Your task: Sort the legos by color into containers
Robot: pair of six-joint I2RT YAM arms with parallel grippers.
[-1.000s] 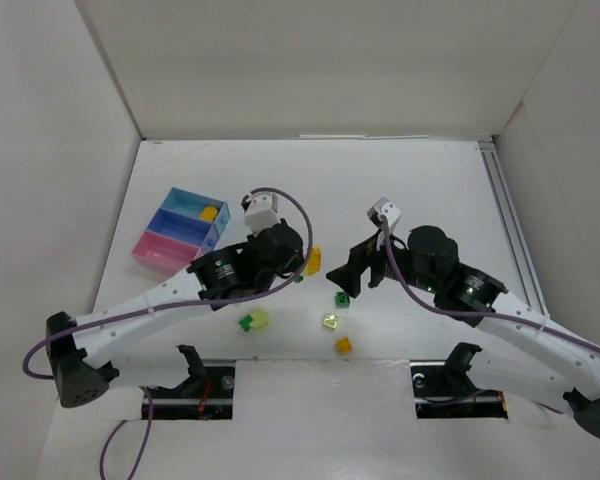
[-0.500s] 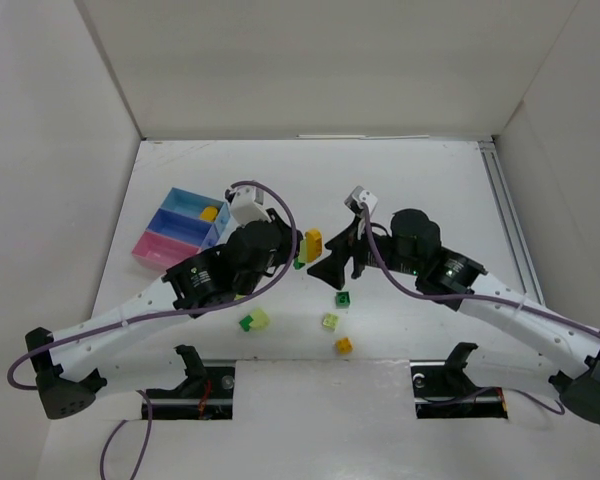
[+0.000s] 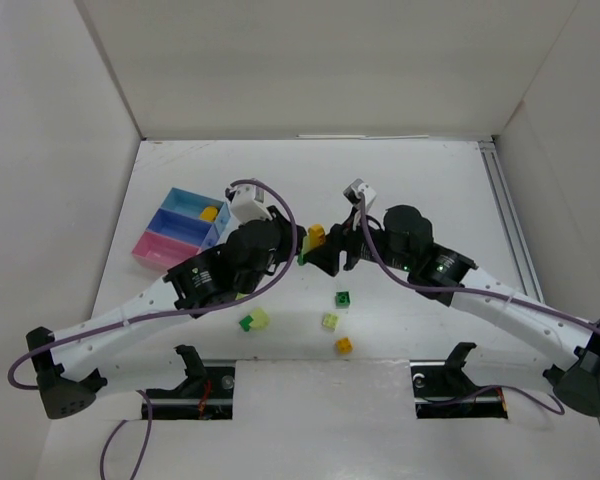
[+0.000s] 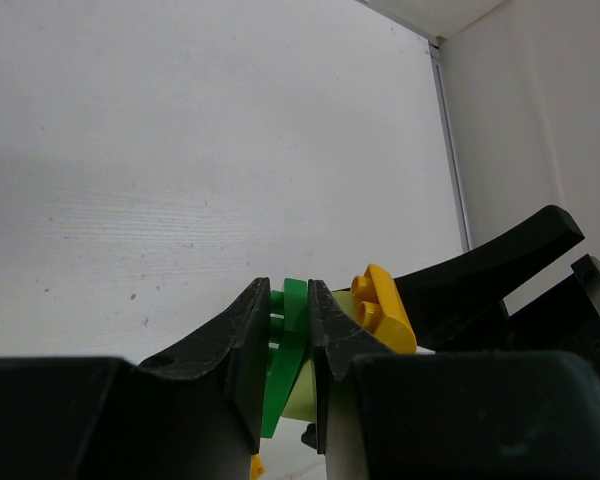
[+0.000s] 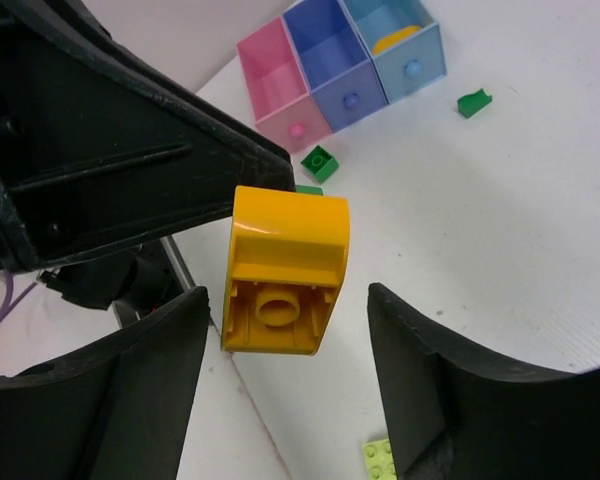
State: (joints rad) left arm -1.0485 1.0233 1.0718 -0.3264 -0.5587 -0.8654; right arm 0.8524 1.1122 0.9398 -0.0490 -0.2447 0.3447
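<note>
My left gripper (image 4: 289, 300) is shut on a thin dark green lego (image 4: 286, 345). It is joined to a pale yellow-green piece (image 4: 308, 390) and a yellow brick (image 4: 383, 305), all held above the table. In the top view the left gripper (image 3: 301, 252) meets my right gripper (image 3: 325, 250) at the yellow brick (image 3: 316, 234). The right gripper (image 5: 287, 300) is open, its jaws on either side of the yellow brick (image 5: 285, 265) with a gap on each side. The containers sit left: light blue (image 3: 188, 200), darker blue (image 3: 173, 224), pink (image 3: 156, 250).
A yellow piece (image 3: 209, 212) lies in the light blue tray. Loose legos on the table: green (image 3: 343, 298), pale green (image 3: 330, 321), orange (image 3: 344, 345), and a green and pale yellow pair (image 3: 253, 320). White walls enclose the table; a rail (image 3: 508, 225) runs along the right.
The right gripper has swung left to the left gripper and its jaws have narrowed around the yellow brick. The left arm rose slightly, still gripping the green piece.
</note>
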